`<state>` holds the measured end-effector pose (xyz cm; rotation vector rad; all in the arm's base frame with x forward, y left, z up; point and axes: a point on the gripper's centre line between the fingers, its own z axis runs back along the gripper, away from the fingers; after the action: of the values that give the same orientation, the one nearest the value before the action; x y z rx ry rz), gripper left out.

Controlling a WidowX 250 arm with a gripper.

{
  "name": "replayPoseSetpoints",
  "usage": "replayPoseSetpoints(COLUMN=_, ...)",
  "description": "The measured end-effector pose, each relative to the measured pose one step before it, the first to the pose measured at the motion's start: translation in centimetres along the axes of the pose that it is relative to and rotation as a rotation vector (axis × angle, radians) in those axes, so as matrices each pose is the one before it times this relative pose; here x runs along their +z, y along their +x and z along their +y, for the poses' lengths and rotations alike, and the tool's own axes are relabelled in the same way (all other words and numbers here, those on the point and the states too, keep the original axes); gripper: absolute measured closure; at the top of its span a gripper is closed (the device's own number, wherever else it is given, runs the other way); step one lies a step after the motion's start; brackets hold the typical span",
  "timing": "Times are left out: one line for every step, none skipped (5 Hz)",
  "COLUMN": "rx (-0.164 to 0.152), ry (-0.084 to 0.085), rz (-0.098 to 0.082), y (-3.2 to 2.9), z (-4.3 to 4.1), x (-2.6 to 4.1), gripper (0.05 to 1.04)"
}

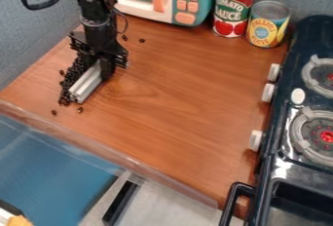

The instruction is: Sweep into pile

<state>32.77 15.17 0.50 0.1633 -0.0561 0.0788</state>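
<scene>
one gripper point(100, 65) pinches a grey bar point(86, 84) at the wooden counter point(182, 88). we find most dark beans point(68, 82) massed along one long side of the bar, several strays lying apart.

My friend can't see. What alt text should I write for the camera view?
A black robot tool holds a silver bar beside small dark beans on a wooden counter; a few lie apart. Behind stand a toy microwave and two cans, with a dark toy stove at right.
</scene>
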Motion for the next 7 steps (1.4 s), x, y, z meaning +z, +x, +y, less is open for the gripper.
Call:
replayPoseSetpoints(rx=0.0481, ry=0.0107, rz=0.0033, y=0.607, z=1.369, x=-0.274, gripper=0.679)
replayPoseSetpoints(rx=0.0136, ry=-0.0086, rz=0.0068, y=-0.069, z=-0.07, x=-0.006, gripper=0.692)
replayPoseSetpoints(rx=0.0205, ry=-0.0255, rz=0.0117, y=-0.318, z=-0.465, x=0.255, gripper=0.695)
replayPoseSetpoints(rx=0.0035, ry=-0.0641, rz=0.0404, y=-1.044, z=-2.067, x=0.857, gripper=0.695)
replayPoseSetpoints(rx=-0.0123, ry=-0.0565, rz=-0.0265, y=0.087, z=-2.569, x=2.373, gripper=0.695)
replayPoseSetpoints(rx=-0.0075, ry=-0.0332, rz=-0.0278, y=-0.314, z=-2.38, x=2.144, gripper=0.695)
replayPoseSetpoints(rx=-0.0247, ry=-0.0036, rz=0.0275, y=-0.627, z=-3.872, x=0.159, gripper=0.695)
